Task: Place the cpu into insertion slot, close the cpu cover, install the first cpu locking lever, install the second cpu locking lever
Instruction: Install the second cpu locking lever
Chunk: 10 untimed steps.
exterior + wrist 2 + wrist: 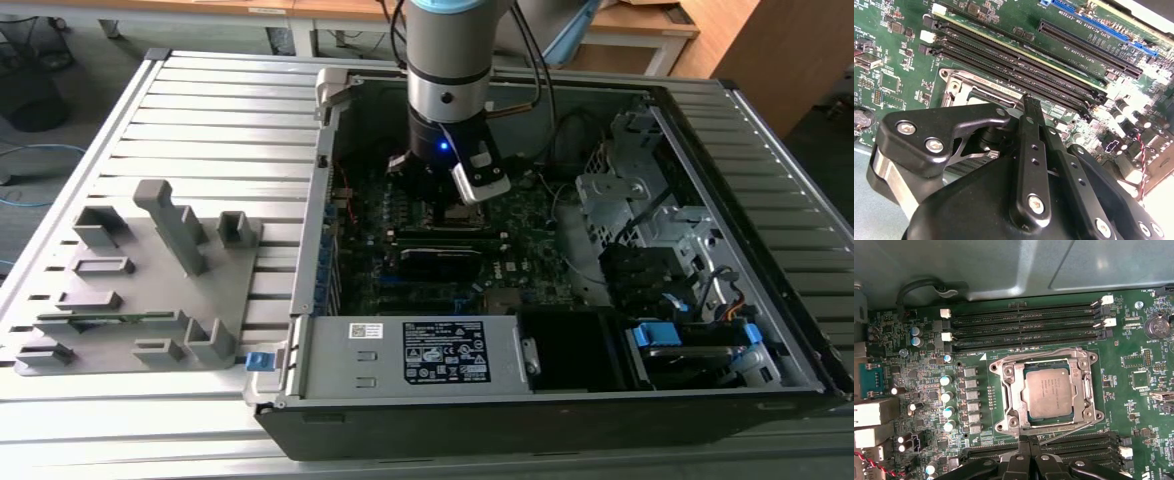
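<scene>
Your tool (1024, 452) sits low over the motherboard (1134, 405) inside the open computer case (787, 300), its fingers (1030, 150) pressed together just beside the edge of the insertion slot (1046, 392). The cpu (1047, 393) lies flat in that slot, with the cpu cover (1014, 395) closed down around it as a metal frame. You can see the memory slots (1024, 322) on the far side of the socket from the tool.

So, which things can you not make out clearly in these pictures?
- Exterior view: the arm hides the square metal-rimmed socket.
- Second wrist view: the black gripper covers most of the silver-grey metal cover frame.
- First wrist view: the gripper's fingertips meet a thin lever; grip uncertain.
</scene>
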{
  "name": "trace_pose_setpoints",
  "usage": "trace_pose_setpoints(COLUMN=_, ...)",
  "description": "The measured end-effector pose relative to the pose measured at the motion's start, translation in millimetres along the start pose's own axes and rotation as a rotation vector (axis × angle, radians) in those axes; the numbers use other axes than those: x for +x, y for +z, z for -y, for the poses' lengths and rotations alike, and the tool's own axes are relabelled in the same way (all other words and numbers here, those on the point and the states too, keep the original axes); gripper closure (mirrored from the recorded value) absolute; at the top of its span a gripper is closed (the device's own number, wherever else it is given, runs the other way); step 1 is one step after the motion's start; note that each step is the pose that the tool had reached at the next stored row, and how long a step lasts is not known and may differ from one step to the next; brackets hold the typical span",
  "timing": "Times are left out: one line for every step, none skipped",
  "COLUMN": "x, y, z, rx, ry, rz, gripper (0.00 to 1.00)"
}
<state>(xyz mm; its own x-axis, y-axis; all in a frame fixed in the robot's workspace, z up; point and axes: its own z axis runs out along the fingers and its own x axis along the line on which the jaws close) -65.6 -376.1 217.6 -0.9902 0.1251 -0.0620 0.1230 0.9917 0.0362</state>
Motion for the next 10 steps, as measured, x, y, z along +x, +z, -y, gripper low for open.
trace_pose_setpoints(x=0.0, y=0.2, z=0.0, rx=-0.0001, ry=0.0, rz=0.0, gripper=0.89)
trace_pose_setpoints(x=0.0, y=0.4, z=0.0, rx=-0.0002, ry=0.0, rz=0.0001, gripper=0.89)
trace_pose_setpoints(x=0.0, y=0.4, z=0.0, rx=0.0, ry=0.0, rz=0.0, gripper=0.89)
trace_pose_setpoints(x=0.0, y=0.3, z=0.0, rx=0.0001, ry=0.0, rz=0.0, gripper=0.89)
trace_pose_setpoints(x=0.0, y=0.3, z=0.0, rx=0.0002, ry=0.0, rz=0.0, gripper=0.89)
trace_pose_setpoints(x=0.3, y=0.4, z=0.0, rx=0.0002, ry=0.0, rz=0.0002, gripper=0.89)
trace_pose_setpoints(x=0.8, y=0.5, z=0.1, rx=0.0, ry=0.0, rz=0.0004, gripper=0.89)
trace_pose_setpoints(x=1.2, y=0.7, z=0.1, rx=-0.0001, ry=0.0, rz=0.0005, gripper=0.89)
trace_pose_setpoints(x=1.8, y=0.8, z=0.2, rx=0.0, ry=0.0, rz=0.0005, gripper=0.89)
trace_pose_setpoints(x=2.7, y=0.9, z=0.4, rx=0.0001, ry=0.0, rz=0.0006, gripper=0.89)
